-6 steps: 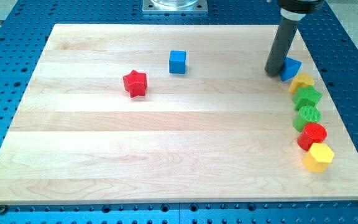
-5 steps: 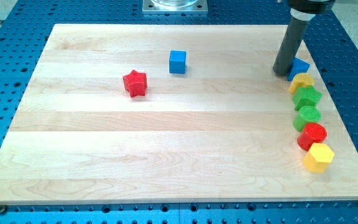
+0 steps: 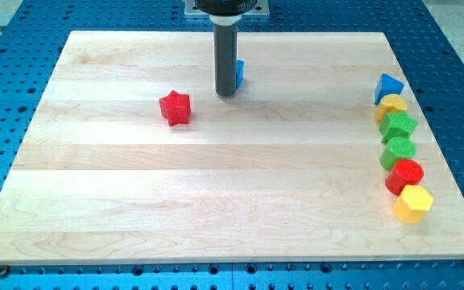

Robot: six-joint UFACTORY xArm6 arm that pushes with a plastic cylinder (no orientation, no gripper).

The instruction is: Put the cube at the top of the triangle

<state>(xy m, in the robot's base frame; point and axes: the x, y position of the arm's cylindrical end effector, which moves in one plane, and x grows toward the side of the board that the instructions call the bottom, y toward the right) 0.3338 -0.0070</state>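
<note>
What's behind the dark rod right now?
A blue cube sits behind the rod; only its right edge shows, the rest is covered. My tip is at its near side.

The pale wooden table point(image 3: 216, 201) sits on a blue perforated base point(image 3: 6, 97). Taking the red star point(image 3: 175, 107) as landmark: the blue cube point(image 3: 239, 73) lies toward the view's upper right of it, nearby, mostly hidden behind the dark rod, and my tip point(image 3: 226, 93) rests on the table touching or just beside the cube's near face. Far to the star's right, a close column runs down the table's right edge: blue triangle point(image 3: 388, 87), yellow block point(image 3: 391, 105), green block point(image 3: 398, 126), ridged green block point(image 3: 398, 150), red round block point(image 3: 406, 175), yellow hexagon point(image 3: 413, 202).
</note>
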